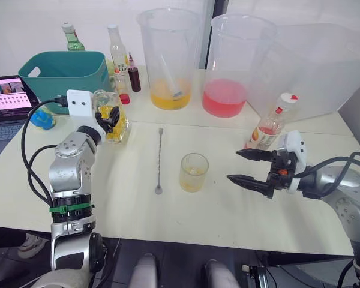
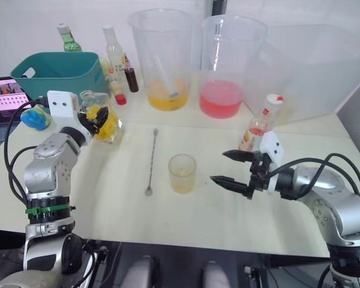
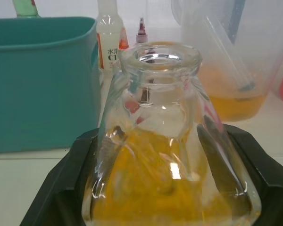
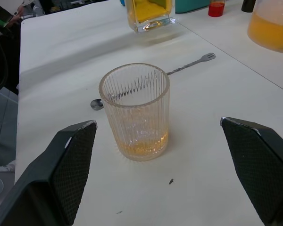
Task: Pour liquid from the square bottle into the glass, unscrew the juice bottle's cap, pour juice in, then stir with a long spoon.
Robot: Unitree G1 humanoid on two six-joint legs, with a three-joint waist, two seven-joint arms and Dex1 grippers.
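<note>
The square bottle (image 1: 114,123) stands upright at the left of the table with yellow liquid in it. My left gripper (image 1: 110,117) is shut on its sides, and in the left wrist view its mouth (image 3: 159,56) is open. The glass (image 1: 194,172) stands mid-table with a little yellow liquid at the bottom. My right gripper (image 1: 234,165) is open just to its right, apart from it, fingers pointing at it. The long spoon (image 1: 159,159) lies flat left of the glass. The juice bottle (image 1: 269,127) stands upright behind my right gripper, its white cap (image 1: 290,98) on.
Two huge beakers stand at the back, one with yellow liquid (image 1: 166,57), one with pink (image 1: 235,66). A large clear bin (image 1: 324,72) is at back right. A teal basket (image 1: 63,69), a laptop (image 1: 9,99) and several small bottles (image 1: 117,54) crowd the back left.
</note>
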